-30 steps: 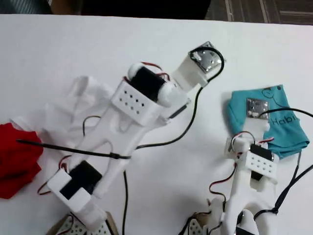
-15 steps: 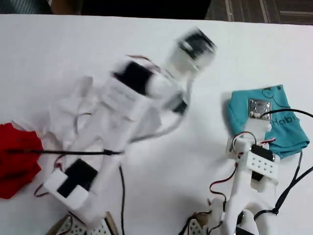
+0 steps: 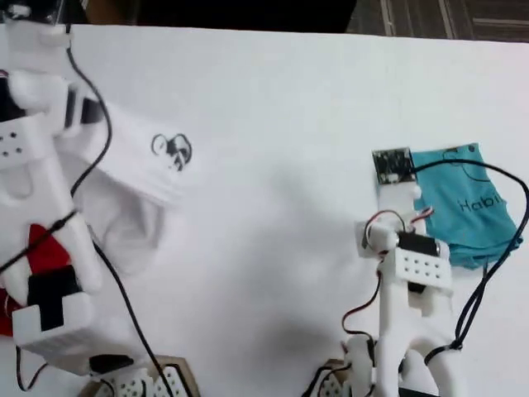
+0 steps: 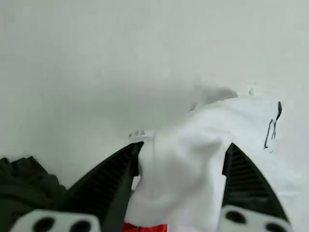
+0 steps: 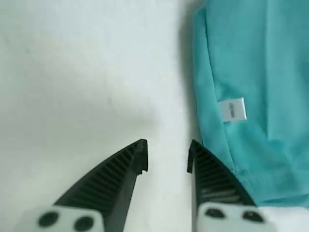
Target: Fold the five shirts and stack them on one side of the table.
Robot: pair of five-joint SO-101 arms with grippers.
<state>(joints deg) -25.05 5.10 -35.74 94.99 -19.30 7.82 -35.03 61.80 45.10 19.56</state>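
Item one, the white shirt [image 3: 140,161]: it lies at the left side of the tabletop [image 3: 273,91], printed figure facing up, with one end pulled taut toward the left arm. I judge it is held that way to spread the garment for folding. The left pincer [image 4: 185,147] is clamped on a thick bunch of this white cloth, and only the fabric keeps its jaws apart.

The red shirt [image 3: 37,248] sits crumpled under the left arm, not yet folded. The teal shirt [image 3: 463,207] lies at the right side and appears folded, probably the base of the stack. The right pincer [image 5: 167,145] hangs over bare tabletop just beside the teal shirt's edge, jaws narrowly parted and gripping nothing.

The left wrist view gives me the grip itself and a dark cloth [image 4: 24,186] beside that pincer. The high view gives me the layout: white and red on the left, teal well apart on the right.
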